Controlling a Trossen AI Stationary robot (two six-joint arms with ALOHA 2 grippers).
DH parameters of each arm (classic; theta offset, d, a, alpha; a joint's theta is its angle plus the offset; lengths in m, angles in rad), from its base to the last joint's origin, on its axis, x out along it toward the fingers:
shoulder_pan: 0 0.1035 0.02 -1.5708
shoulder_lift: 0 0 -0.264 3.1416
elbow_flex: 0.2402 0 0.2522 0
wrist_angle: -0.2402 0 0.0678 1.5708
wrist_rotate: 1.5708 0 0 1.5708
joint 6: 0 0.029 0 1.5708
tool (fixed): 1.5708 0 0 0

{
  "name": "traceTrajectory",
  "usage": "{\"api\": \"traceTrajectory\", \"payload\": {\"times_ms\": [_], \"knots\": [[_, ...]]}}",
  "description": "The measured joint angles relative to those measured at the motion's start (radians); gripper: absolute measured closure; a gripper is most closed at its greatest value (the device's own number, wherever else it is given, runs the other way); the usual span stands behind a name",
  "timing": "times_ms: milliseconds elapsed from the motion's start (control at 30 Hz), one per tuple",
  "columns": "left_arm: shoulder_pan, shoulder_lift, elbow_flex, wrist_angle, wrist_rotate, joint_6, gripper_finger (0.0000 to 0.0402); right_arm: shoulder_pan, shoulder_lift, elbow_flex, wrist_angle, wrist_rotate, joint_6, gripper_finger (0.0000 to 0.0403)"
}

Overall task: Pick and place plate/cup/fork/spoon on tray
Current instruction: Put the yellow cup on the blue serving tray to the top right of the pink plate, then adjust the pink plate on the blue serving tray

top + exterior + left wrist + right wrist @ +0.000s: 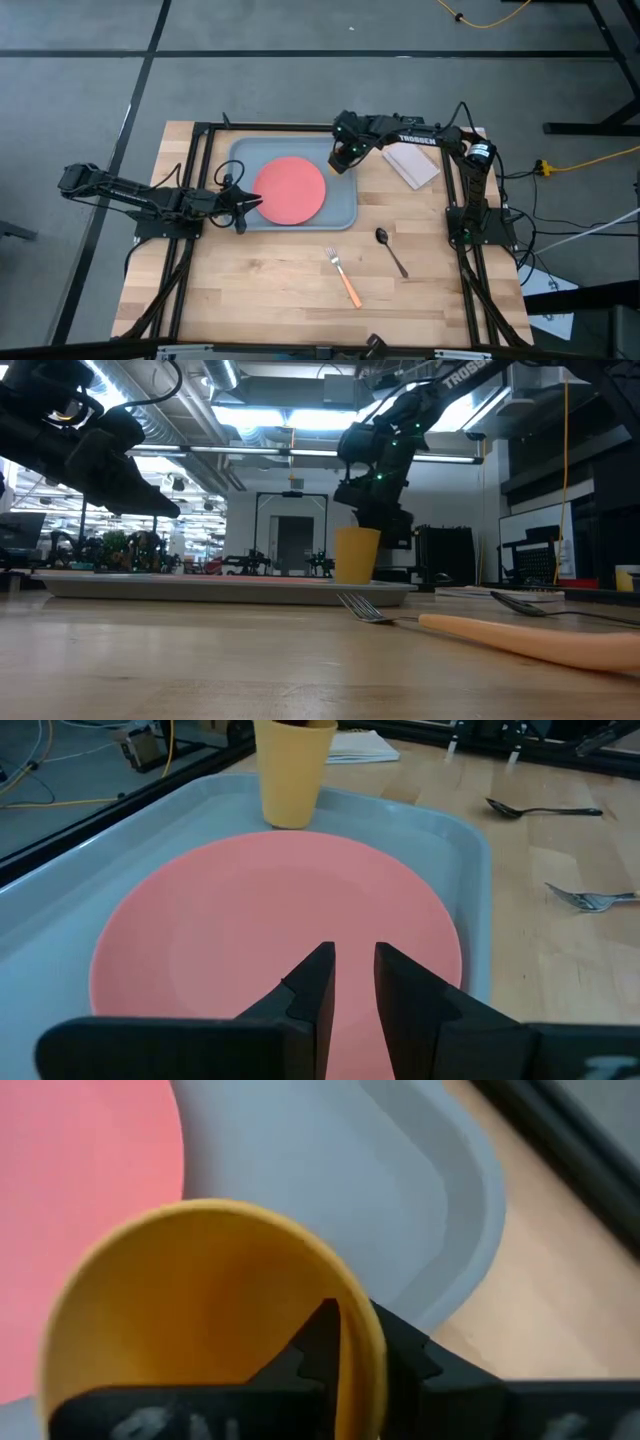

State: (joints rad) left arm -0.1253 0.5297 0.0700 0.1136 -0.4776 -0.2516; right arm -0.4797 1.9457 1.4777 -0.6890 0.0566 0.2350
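The grey-blue tray (342,205) lies at the table's middle with the pink plate (290,190) flat in it. My right gripper (345,155) is shut on the yellow cup (356,555), which stands upright in the tray's far right corner. My left gripper (352,980) hovers well above the plate's left edge, empty, its fingers a narrow gap apart. The dark spoon (390,248) and the orange-handled fork (345,278) lie on the wood, nearer than the tray. My right gripper holds the cup by its rim (365,1342), with one finger inside the cup (318,1342) and one outside (405,1352). The fingers come from above, pointing down. The cup is upright with its base (288,818) at the tray's floor.
A white folded napkin (412,163) lies right of the tray at the far side. Bare wood stretches around the fork and spoon toward the near edge. Dark frame rails (203,200) run along both table sides.
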Motion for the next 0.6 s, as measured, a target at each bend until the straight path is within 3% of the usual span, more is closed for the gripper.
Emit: {"api": "traceTrajectory", "payload": {"times_ms": [100, 233, 367, 600], "knots": [[0.000, 0.000, 0.000, 0.000, 0.000, 0.000, 0.0335, 0.000, 0.000, 0.016, 0.002, 0.008, -0.015, 0.0348], [0.000, 0.000, 0.000, 0.000, 0.000, 0.000, 0.0335, 0.000, 0.000, 0.028, 0.005, 0.075, -0.007, 0.0307], [0.000, 0.000, 0.000, 0.000, 0.000, 0.000, 0.0335, -0.001, -0.002, 0.028, 0.014, 0.078, 0.004, 0.0273], [0.000, 0.000, 0.000, 0.000, 0.000, 0.000, 0.0335, 0.012, -0.083, 0.028, 0.036, 0.042, -0.010, 0.0264]]}}
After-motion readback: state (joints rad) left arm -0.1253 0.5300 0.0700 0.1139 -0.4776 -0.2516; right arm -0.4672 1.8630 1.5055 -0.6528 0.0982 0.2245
